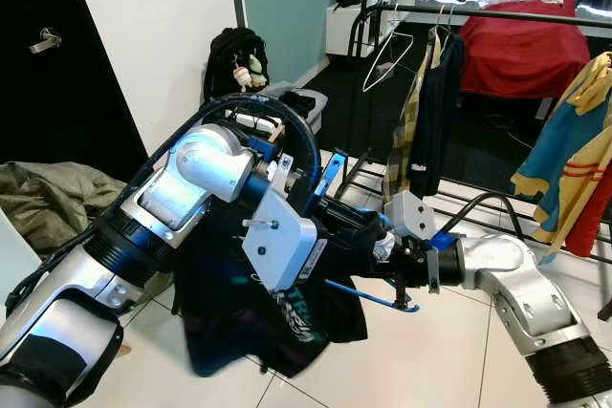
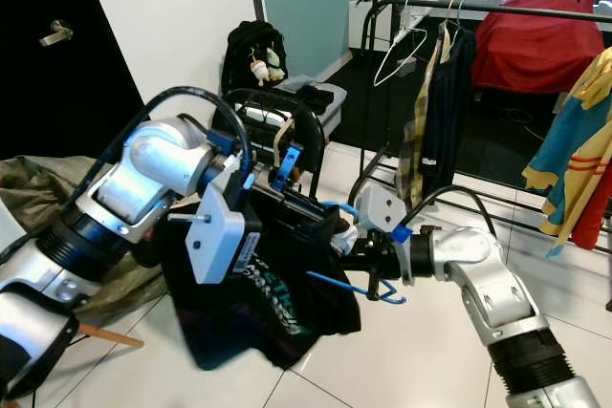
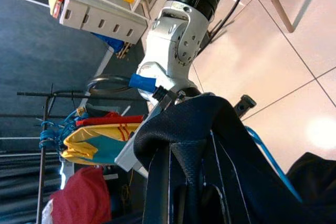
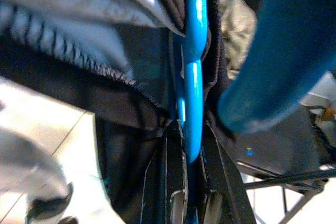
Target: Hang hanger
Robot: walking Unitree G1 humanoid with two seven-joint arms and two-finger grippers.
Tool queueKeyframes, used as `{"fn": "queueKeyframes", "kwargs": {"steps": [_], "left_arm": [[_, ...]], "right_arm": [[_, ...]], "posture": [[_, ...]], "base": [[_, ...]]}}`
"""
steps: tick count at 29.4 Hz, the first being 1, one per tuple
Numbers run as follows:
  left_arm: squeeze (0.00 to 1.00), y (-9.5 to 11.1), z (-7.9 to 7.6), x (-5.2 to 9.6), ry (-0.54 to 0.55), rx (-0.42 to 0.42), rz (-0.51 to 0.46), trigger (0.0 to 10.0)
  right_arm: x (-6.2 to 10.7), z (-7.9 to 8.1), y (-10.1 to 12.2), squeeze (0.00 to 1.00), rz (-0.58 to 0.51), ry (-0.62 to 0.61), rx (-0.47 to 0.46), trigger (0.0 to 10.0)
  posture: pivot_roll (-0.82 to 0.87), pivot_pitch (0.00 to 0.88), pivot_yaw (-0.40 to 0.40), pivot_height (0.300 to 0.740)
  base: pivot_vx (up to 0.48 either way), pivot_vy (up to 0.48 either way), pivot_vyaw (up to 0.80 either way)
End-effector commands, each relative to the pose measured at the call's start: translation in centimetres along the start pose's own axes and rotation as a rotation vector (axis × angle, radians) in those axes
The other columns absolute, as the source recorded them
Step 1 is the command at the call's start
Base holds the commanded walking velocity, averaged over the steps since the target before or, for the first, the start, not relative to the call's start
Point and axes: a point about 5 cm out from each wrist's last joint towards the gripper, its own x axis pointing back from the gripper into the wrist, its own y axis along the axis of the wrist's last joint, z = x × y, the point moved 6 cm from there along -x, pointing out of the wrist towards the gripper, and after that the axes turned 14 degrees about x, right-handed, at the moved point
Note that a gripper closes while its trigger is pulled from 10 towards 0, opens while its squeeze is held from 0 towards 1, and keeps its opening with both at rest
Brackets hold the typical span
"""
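Observation:
A black T-shirt (image 1: pixel 239 322) with a teal print hangs from my left gripper, with a blue plastic hanger (image 1: pixel 368 296) partly inside it, between my two arms, low over the white tiled floor. My left gripper (image 1: pixel 356 226) is at the shirt's collar, its fingers (image 3: pixel 157 192) wrapped in the black fabric. My right gripper (image 1: pixel 394 269) comes in from the right and is shut on the blue hanger (image 4: pixel 191 77), whose bar runs between its fingers (image 4: pixel 176 187). One of the hanger's shoulder ends (image 2: pixel 387 295) pokes out below the right wrist. The clothes rail (image 1: pixel 497 13) stands farther off, at the upper right.
On the rail hang a white empty hanger (image 1: pixel 387 59), a dark garment (image 1: pixel 435 112) and a yellow and blue shirt (image 1: pixel 574 160). The rack's base bars (image 1: pixel 478 200) lie on the floor. A black backpack (image 1: pixel 234 59), an olive cloth pile (image 1: pixel 48 198) and a black door (image 1: pixel 38 74) are on the left.

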Motion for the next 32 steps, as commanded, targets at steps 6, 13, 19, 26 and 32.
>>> {"fn": "queueKeyframes", "kwargs": {"steps": [6,13,19,26,32], "left_arm": [[0.0,-3.3,4.5,3.3,0.211,-0.052,0.25,10.0],[0.0,-6.5,8.5,10.7,0.445,-0.127,0.605,10.0],[0.0,-5.9,8.5,11.4,0.44,-0.123,0.588,10.0],[0.0,-3.3,6.5,9.8,0.331,-0.059,0.351,10.0],[0.0,-3.2,8.0,13.1,0.409,-0.106,0.457,10.0]], "right_arm": [[-1.0,0.0,0.7,0.0,-0.036,-0.039,0.018,10.0],[-0.7,1.5,0.8,0.0,-0.05,-0.002,0.006,10.0],[-0.5,1.6,0.9,0.0,-0.055,-0.016,0.001,10.0],[0.3,1.0,0.8,0.0,-0.057,-0.069,-0.015,10.0],[1.0,0.8,0.2,0.0,-0.03,-0.105,-0.021,10.0]], "posture": [[-0.06,0.0,0.07,0.74],[-0.07,0.0,0.071,0.74],[-0.08,0.0,0.077,0.74],[-0.08,0.0,0.08,0.74],[-0.08,0.0,0.08,0.74]], "base": [[0.0,0.0,0.0],[0.0,0.0,0.0],[0.0,0.0,0.0],[0.0,0.0,0.0],[0.0,0.0,0.0]]}}
